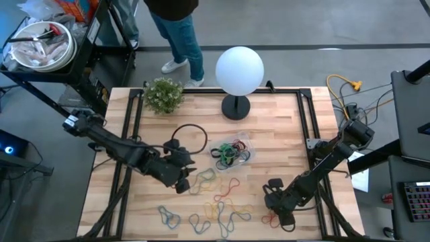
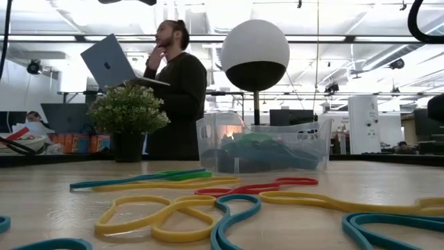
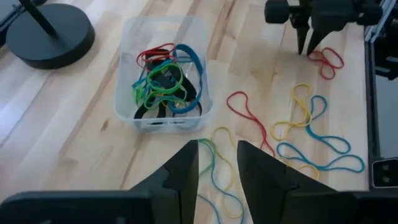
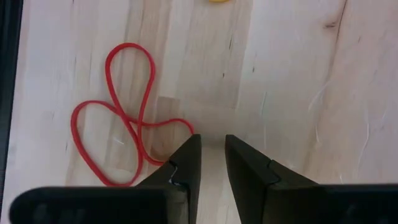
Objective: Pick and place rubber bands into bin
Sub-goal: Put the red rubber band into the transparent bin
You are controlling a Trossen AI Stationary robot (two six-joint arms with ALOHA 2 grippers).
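Note:
The clear bin (image 1: 232, 153) stands mid-table and holds a tangle of rubber bands (image 3: 163, 84) in blue, green, red and black. Loose rubber bands (image 1: 211, 202) in yellow, blue, red and green lie flat on the wood near the front edge, seen close up in the low view (image 2: 208, 208). My left gripper (image 1: 185, 176) hangs open above the table just left of the bin, nothing between its fingers (image 3: 217, 165). My right gripper (image 1: 279, 214) points down at the front right, open by a narrow gap (image 4: 211, 155), its tips beside a red rubber band (image 4: 124, 118) lying on the wood.
A white globe lamp (image 1: 239, 67) on a black base (image 1: 235, 106) stands at the far edge, with a small potted plant (image 1: 163, 94) to its left. A black cable loop (image 1: 191, 138) lies left of the bin. A person (image 1: 178, 27) stands beyond the far edge.

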